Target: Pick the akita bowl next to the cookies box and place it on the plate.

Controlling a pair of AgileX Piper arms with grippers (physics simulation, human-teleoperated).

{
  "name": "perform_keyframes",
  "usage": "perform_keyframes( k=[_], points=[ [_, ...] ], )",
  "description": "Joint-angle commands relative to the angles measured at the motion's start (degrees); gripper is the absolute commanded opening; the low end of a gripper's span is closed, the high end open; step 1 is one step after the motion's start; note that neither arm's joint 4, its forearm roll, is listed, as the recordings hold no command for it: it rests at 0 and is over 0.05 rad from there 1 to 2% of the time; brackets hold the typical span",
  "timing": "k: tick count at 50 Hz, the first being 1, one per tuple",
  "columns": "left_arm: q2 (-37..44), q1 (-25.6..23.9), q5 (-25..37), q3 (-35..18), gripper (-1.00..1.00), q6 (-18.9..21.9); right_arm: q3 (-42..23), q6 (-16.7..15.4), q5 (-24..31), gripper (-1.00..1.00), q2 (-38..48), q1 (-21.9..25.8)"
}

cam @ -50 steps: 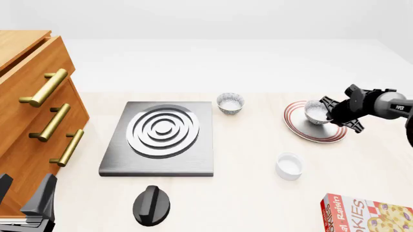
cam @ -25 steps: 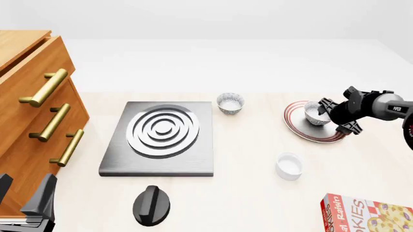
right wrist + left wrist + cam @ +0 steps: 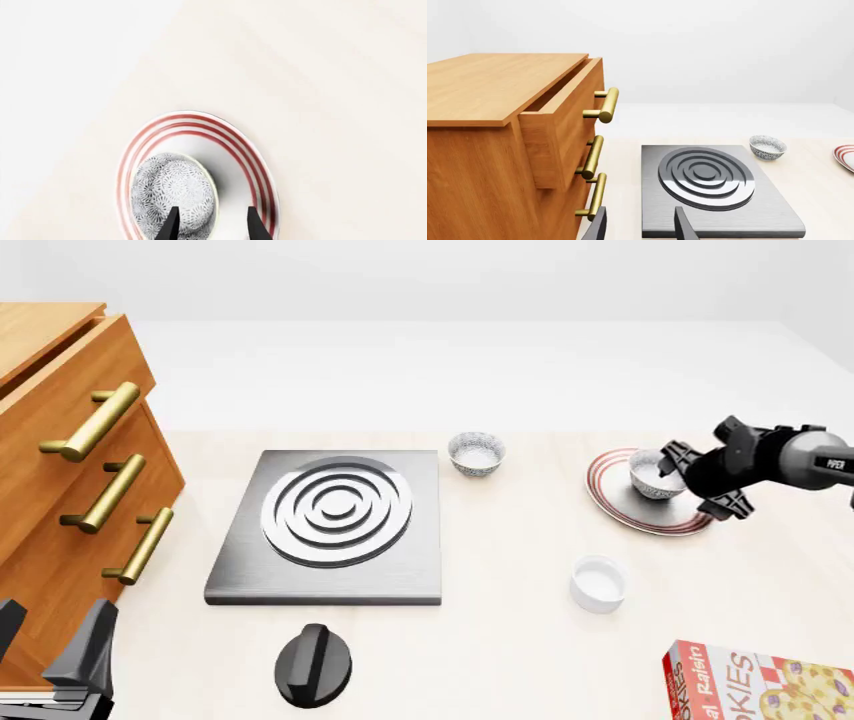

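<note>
Logging the placement step of the bowl-to-plate job, as I read it from my station.

Item 1, akita bowl (image 3: pixel 651 475): sits inside the plate (image 3: pixel 614 502), on the half farther from me, upright as far as I can judge. In the right wrist view the patterned outside of the akita bowl (image 3: pixel 175 192) lies within the red rings of the plate (image 3: pixel 257 172).

Item 2, right gripper (image 3: pixel 697 478): just beside the bowl on its right. The right wrist view shows the right gripper (image 3: pixel 212 225) with its two fingertips parted; one tip overlaps the bowl's wall, the other stands over bare plate. I judge the fingers spread and holding nothing, though I cannot tell whether one tip touches the bowl.

Item 3, left gripper (image 3: pixel 54 660): parked at the near left corner by the wooden drawer cabinet (image 3: pixel 67 470), fingers apart, nothing between them.

Item 4, bystanders: second patterned bowl (image 3: pixel 477 453) beside the stove plate (image 3: pixel 334 525); plain white cup (image 3: pixel 598 583); cookies box (image 3: pixel 761 685) at the near right edge; black knob (image 3: pixel 315 665).

Status, my judgement: the bowl looks delivered, release done or nearly so. Next move calls for lifting my right arm straight up and clear, keeping the fingertip off the rim so the bowl is not dragged or tipped off the plate.
</note>
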Motion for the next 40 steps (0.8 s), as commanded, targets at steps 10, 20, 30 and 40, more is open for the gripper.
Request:
perform_keyframes(
  k=[10, 20, 30, 40],
  points=[
    [0.00, 0.00, 0.00, 0.00, 1.00, 0.00, 8.74, -0.01, -1.48, 1.00, -8.67, 0.09],
    [0.00, 0.00, 0.00, 0.00, 1.00, 0.00, 15.65, -0.42, -3.51, 1.00, -14.29, 0.15],
    [0.00, 0.00, 0.00, 0.00, 1.00, 0.00, 23.03, -0.50, -5.51, 1.00, -21.50, 1.77],
    [0.00, 0.00, 0.00, 0.00, 1.00, 0.00, 28.17, -1.93, -4.71, 1.00, -30.20, 4.63]
  ],
)
